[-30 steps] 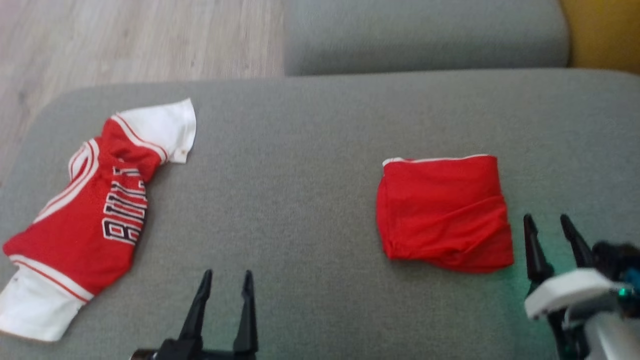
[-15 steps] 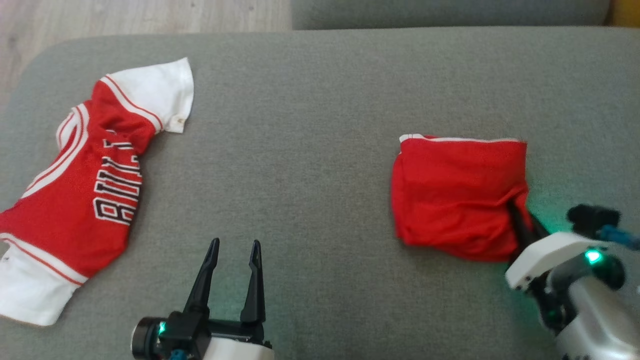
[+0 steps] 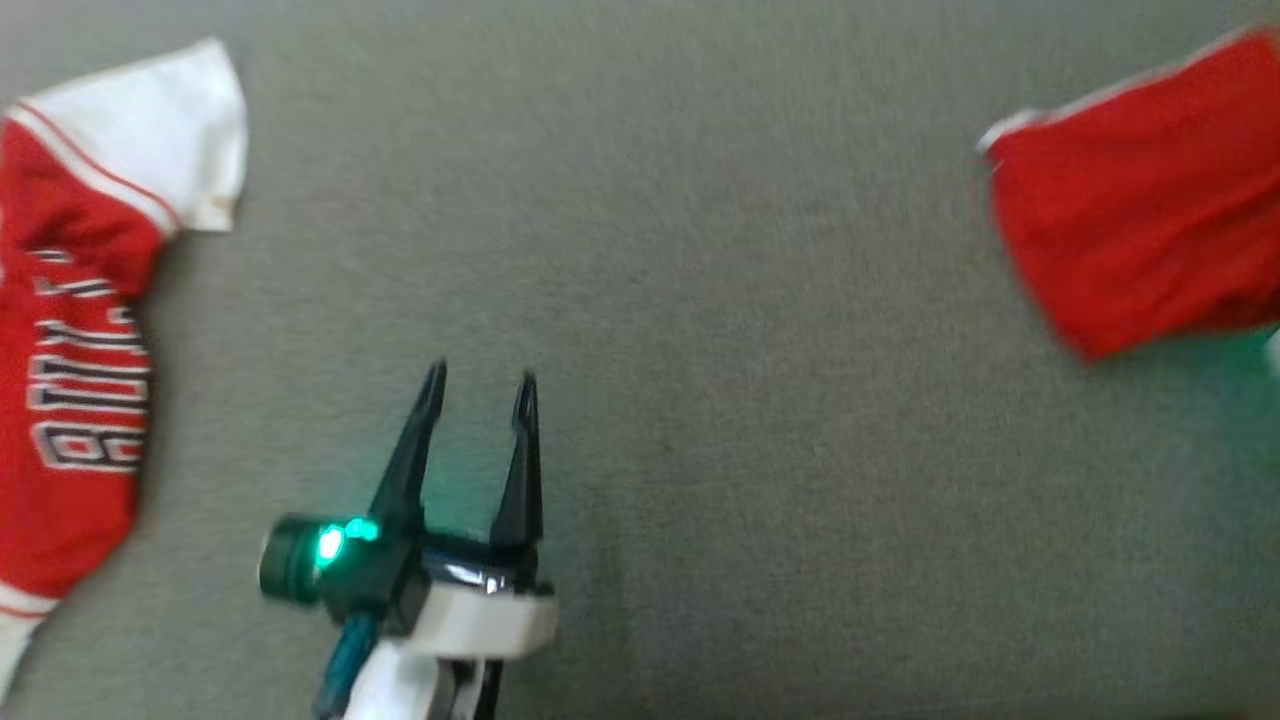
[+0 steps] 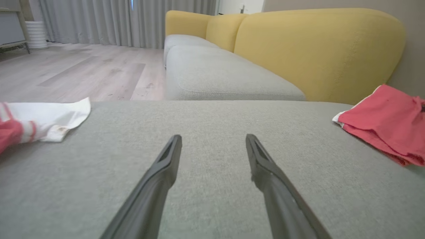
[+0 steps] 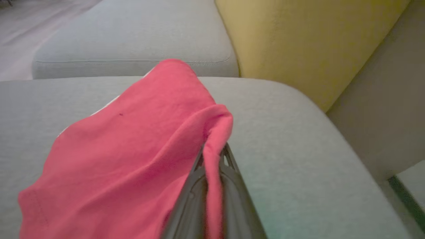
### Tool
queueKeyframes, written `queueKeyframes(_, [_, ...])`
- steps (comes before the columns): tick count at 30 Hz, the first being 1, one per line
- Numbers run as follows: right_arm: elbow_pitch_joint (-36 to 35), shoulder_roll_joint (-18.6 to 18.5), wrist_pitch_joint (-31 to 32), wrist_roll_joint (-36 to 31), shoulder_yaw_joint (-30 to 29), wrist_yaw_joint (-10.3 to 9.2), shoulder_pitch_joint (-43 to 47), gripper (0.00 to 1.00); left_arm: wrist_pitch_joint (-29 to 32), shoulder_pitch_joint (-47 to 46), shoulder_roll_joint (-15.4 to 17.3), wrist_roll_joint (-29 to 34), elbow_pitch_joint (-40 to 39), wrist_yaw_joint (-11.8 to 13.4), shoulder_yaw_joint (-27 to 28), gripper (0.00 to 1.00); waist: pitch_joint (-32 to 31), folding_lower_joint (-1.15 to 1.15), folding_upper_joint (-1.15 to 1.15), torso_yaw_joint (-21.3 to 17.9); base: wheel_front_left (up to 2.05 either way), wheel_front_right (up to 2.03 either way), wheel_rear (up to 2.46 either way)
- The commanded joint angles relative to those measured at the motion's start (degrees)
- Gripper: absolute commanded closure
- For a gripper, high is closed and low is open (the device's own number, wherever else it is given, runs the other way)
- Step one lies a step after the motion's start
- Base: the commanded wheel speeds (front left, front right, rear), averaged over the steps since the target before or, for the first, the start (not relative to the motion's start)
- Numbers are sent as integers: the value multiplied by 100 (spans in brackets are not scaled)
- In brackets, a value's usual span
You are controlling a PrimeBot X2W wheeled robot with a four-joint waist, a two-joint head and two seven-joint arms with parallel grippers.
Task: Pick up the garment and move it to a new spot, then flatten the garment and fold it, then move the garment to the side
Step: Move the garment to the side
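- The red garment (image 5: 132,149) is found near the right edge of the grey cushion (image 3: 700,350), folded into a small pad.
- The right gripper (image 5: 214,149) is shut tight on the pad's near right corner. A bit of cloth is pinched btw. the two fingers and pulled up into a little peak.
- From that gripper the rest of the cloth is spread away to the front and left. Most of it is prob. lying on the cushion, but the head view is too blurry for that to be told for sure.
- The pad's long side is laid approx. left to right across the cushion.
- The left gripper (image 3: 481,375) is held wide open w/ nothing in it, over the bare middle of the cushion, well apart from the pad.
- The right arm is much nearer, so the carry to the side is judged to be its job.
- A red-and-white jersey (image 3: 70,350) is seen at the cushion's left edge.
- Only one corner is gripped, so the fold could be shaken loose.
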Motion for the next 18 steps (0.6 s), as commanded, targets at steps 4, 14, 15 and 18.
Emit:
queueKeyframes(4, [71, -598, -23, -195, -68, 20, -500, 100, -54, -473, -22, 204, -188, -106, 158, 0, 906, -1, 0, -466, 0, 0, 0])
queueKeyframes(14, [579, -940, -360, -902, -468, 20, -1020, 0, -54, -926, -22, 265, -67, -216, 117, 0, 1166, -1, 0, -578, 0, 0, 0])
queueKeyframes(15, [628, -880, -470, -1027, -526, 20, -1039, 0, -54, -940, -22, 244, -47, -217, 111, 0, 1103, -1, 0, -559, 0, 0, 0])
queueKeyframes(18, [670, -529, -781, -1312, -602, 20, -967, 0, -54, -898, -22, 150, -1, -179, 97, 0, 816, -1, 0, -499, 0, 0, 0])
